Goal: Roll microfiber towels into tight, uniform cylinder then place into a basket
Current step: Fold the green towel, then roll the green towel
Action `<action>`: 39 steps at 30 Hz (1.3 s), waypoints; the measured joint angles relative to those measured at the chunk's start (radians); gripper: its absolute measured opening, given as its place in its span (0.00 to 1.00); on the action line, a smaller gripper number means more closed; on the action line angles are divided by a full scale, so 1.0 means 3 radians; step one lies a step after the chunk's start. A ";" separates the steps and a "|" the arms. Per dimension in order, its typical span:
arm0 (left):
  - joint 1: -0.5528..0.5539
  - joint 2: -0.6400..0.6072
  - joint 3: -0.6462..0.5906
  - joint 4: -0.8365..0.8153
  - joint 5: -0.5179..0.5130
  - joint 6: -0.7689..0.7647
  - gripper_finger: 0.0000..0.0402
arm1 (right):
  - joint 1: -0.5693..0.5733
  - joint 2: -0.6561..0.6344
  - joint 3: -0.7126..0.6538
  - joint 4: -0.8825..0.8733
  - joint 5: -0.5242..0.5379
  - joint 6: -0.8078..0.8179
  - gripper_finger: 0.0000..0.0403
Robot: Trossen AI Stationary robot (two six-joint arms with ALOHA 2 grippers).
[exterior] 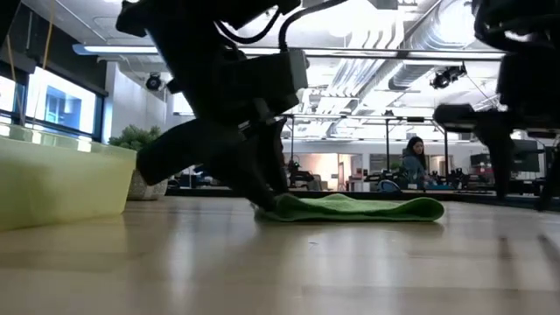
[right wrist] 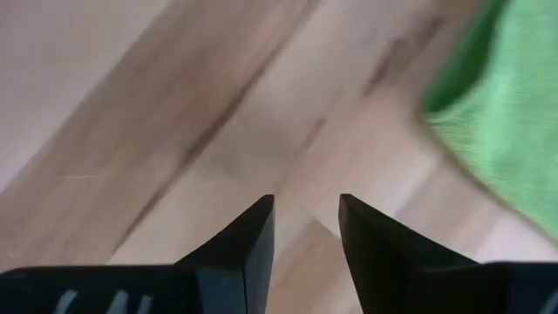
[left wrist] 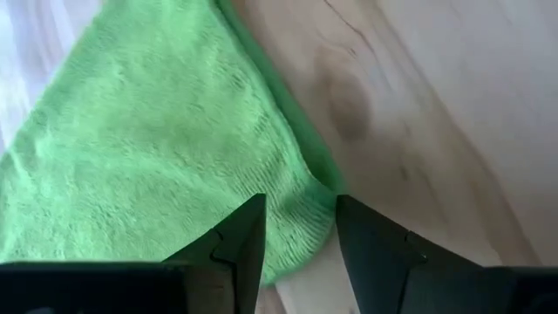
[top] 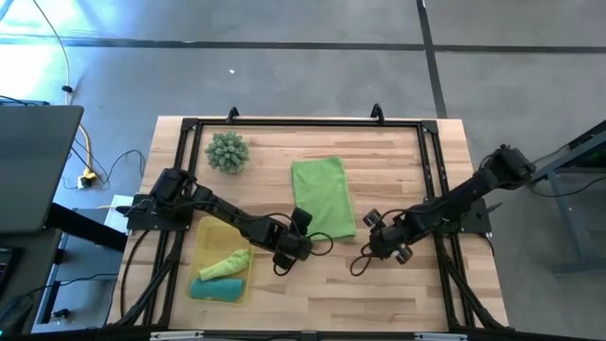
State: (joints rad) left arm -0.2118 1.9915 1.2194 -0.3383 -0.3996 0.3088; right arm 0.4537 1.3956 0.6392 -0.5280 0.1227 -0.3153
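Left gripper (left wrist: 296, 235) sits jaws apart over the flat green towel's (top: 323, 196) near corner. Right gripper (right wrist: 305, 235), also apart, hangs over bare bench (top: 398, 161) beside it, so left's closer.

Fuzzy lime cloth towel (left wrist: 166, 139) lies on smooth pale wood table (left wrist: 436, 113); translucent yellow plastic basket (exterior: 52, 179) looks glossy.

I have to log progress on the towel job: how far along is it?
Done: a lime roll and a teal roll lie in the basket. In hand: the left gripper, open, straddles a corner of the flat lime towel; the right gripper, open, hovers over bare wood beside it. Left: rolling and placing that towel.
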 joint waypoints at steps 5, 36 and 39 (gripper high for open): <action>0.0085 0.0002 0.0002 0.0047 0.0249 -0.0007 0.33 | -0.0056 -0.0172 0.0000 0.0047 0.0401 0.0003 0.29; 0.0153 0.0060 0.0007 0.0058 0.1030 -0.0599 0.33 | -0.0294 0.0337 -0.0001 0.0984 0.0067 -0.0624 0.38; 0.0153 0.0062 0.0007 0.0054 0.1030 -0.0741 0.33 | -0.0327 0.0347 -0.0155 0.1205 0.0034 -0.0566 0.38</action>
State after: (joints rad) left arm -0.1658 2.0102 1.2217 -0.3221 -0.0906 0.0867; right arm 0.3555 1.4997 0.5928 -0.1666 0.1329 -0.4852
